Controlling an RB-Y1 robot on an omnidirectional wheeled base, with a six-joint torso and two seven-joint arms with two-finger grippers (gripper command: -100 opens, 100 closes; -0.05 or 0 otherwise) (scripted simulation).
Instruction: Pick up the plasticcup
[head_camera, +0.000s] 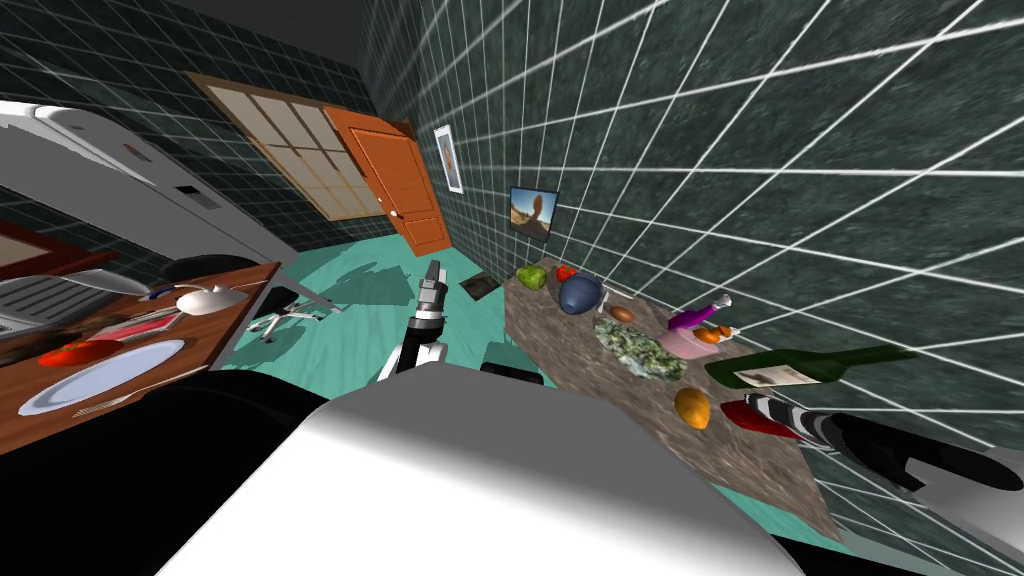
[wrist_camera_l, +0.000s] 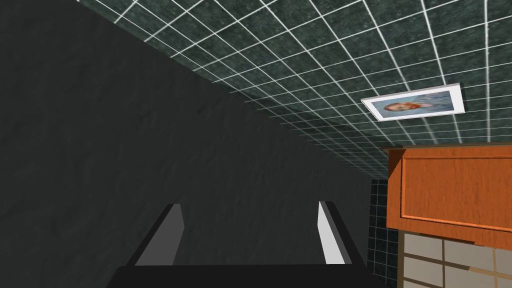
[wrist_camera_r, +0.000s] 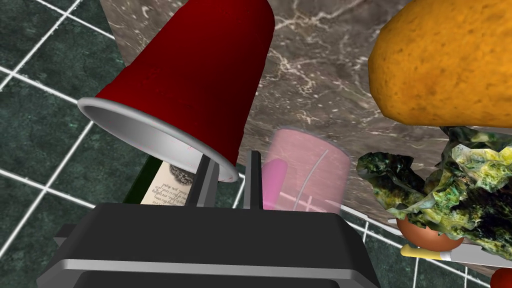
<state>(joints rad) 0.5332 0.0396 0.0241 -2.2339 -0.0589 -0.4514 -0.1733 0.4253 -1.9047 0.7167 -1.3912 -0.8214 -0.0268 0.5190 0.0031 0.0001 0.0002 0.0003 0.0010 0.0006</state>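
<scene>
Progress: the right pincer (wrist_camera_r: 231, 165) was pressed nearly together on the rim of the red cup (wrist_camera_r: 190, 75), the cup's wall apparently caught between the two blades. The grasp looked made.
Left to do: the lift. Whether the cup had cleared the desk (wrist_camera_r: 310, 65) could not be told.
Cup: a smooth tapered cone, deep red outside and plain white inside, with a thin rolled lip. It was tilted, its mouth toward the pincer and its base pointing away.
Desk: a flat brown top veined like marble.
Beside the pincer: a translucent pink tumbler (wrist_camera_r: 310, 170), rounded and glassy, stood just past the outer blade.
Beyond the tumbler: an orange fruit (wrist_camera_r: 440, 65) with pitted, knobbly peel, and crumpled dark-green lettuce (wrist_camera_r: 465, 195).
Behind the cup's mouth: a green wine bottle (wrist_camera_r: 167, 187) with a pale printed label, close to the pincer.
Left pincer (wrist_camera_l: 250, 205): blades spread, holding nothing, raised well apart from the cup.
</scene>
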